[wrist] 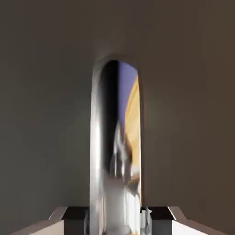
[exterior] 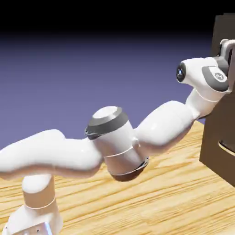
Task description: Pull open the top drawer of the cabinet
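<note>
- A plain blue-violet backdrop [exterior: 69, 87] fills the space behind, fading to black along the top of the exterior view.
- Below it lies a pale yellow wooden tabletop [exterior: 174, 188], with darker tan grain streaks running lengthwise across it.
- The tabletop's far edge meets the backdrop directly, higher toward the exterior view's right.
- Bright light washes the wood, leaving the grain crisp.

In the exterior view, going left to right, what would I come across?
The robot's base, then the arm's dark-ringed elbow, then the dark brown cabinet.
</note>
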Available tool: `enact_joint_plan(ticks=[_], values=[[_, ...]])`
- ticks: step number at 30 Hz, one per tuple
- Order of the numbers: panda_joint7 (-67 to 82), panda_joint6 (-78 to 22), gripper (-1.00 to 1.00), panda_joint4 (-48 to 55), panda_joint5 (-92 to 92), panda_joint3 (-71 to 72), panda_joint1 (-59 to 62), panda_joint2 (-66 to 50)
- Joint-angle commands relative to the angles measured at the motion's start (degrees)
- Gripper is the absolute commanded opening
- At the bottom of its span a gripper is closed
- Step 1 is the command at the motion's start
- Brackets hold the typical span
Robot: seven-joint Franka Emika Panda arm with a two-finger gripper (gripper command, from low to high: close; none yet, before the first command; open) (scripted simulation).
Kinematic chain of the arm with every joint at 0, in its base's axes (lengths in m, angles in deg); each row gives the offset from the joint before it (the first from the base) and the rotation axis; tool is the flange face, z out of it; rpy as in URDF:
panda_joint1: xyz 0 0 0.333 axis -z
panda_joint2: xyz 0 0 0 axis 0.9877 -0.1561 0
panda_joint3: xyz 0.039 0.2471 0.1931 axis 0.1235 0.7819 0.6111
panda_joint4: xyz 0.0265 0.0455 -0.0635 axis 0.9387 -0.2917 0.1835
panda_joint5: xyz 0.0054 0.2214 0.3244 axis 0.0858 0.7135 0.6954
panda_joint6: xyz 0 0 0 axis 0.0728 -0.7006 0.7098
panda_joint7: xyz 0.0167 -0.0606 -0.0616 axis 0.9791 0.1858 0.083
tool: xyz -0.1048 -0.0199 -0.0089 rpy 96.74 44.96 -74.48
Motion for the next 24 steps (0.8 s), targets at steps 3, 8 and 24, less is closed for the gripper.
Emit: enact_joint_plan(ticks=[3, 8, 24], values=[[-0.1, -2.8, -1.00, -6.2, -1.1, 2.5, 3.8, 1.9], [0.0, -7.2, -1.00, -16.6, -1.9, 6.3, 10.0, 5.4], [-0.2, -16.6, -1.00, -49.8, 4.3, 16.4, 34.8, 14.2]])
